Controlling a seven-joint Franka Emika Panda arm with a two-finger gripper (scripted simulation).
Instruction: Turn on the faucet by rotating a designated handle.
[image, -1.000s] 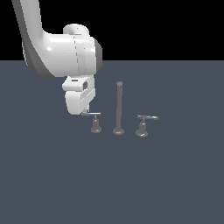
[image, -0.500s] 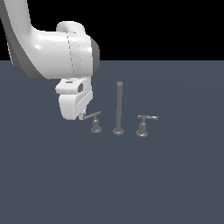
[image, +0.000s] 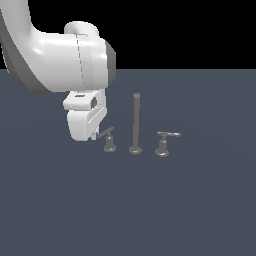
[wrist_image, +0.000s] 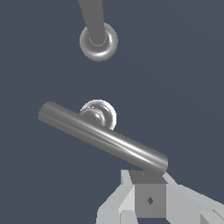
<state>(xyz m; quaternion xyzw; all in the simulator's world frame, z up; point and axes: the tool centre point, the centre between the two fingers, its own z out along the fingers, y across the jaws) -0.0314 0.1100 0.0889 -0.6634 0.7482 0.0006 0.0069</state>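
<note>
Standing on the dark floor, one spout rod, two lever handles, fingers touching the handle, spacing unclear

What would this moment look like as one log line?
stage: turning | gripper: at bar end of handle | spout: untouched

spout cropped, fingers cropped

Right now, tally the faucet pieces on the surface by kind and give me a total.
Lever handles: 2, one at the fingers on the exterior view's left, one on its right
Upright spout rods: 1
Total: 3
</note>
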